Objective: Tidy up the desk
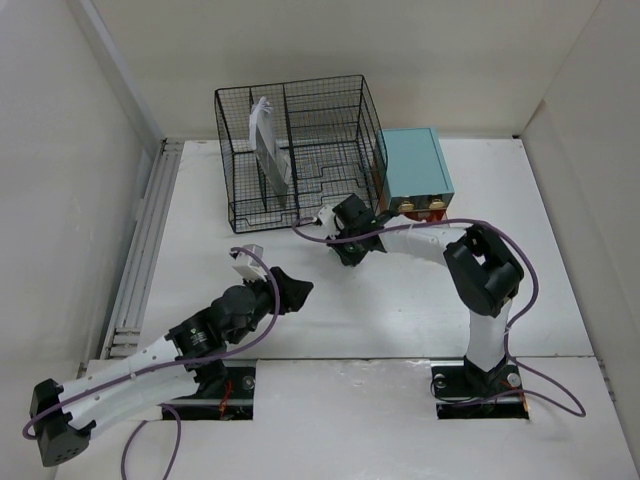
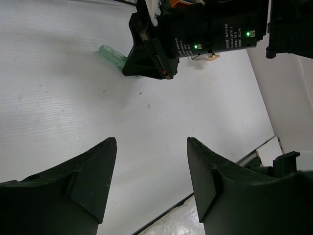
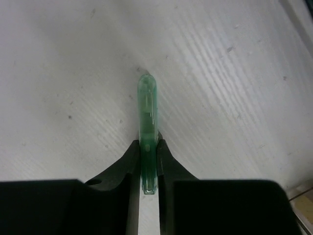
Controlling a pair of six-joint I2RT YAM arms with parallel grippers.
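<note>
The right claw (image 3: 148,147) is clamped around the middle of a translucent green pen (image 3: 147,103), perhaps a marker, low over the white tabletop (image 1: 400,310) that fills the top view's centre. Held near its middle, the pen may still swivel, so lift straight and slowly, then carry it toward the small drawers of the teal-topped box, right of the wire rack (image 1: 300,140). The left claw (image 1: 295,288) hangs spread and empty, left of centre.
</note>
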